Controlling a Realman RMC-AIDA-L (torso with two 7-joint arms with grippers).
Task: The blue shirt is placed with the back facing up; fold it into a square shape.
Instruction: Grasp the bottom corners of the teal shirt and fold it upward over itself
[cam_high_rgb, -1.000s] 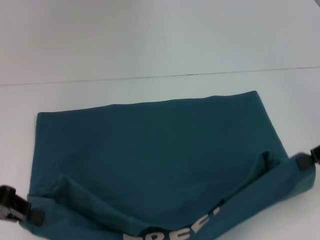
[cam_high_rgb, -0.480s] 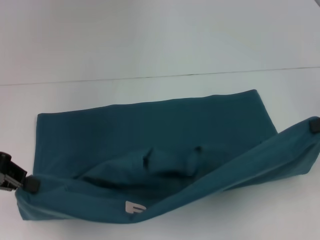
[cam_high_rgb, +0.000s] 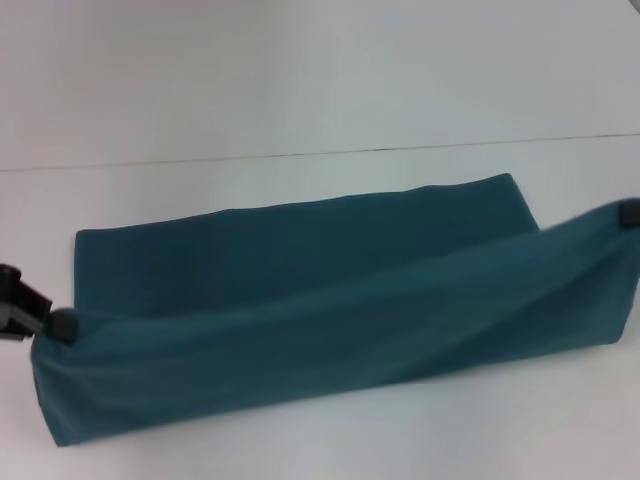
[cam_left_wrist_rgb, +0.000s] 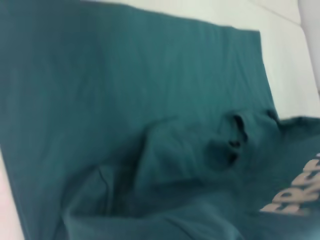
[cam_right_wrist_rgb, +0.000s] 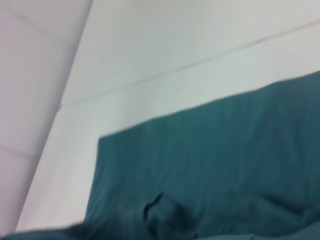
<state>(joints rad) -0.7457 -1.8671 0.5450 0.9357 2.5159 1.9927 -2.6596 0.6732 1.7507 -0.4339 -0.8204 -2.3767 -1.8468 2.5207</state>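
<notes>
Two end effectors, left end effector (cam_high_rgb: 55, 325) and right end effector (cam_high_rgb: 628, 213), clenched on the blue shirt (cam_high_rgb: 330, 320), near half lifted over the tabletop (cam_high_rgb: 300, 110) toward its far edge. Could land skewed: right corner higher, cloth sagging.

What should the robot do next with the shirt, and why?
Probably carry the lifted edge on toward the far edge, then lower it. The left gripper and right gripper each pinch an end of the blue shirt, holding its near part up like a flap above the table. A strip of the flat layer behind it is uncovered, so the fold looks unfinished.
</notes>
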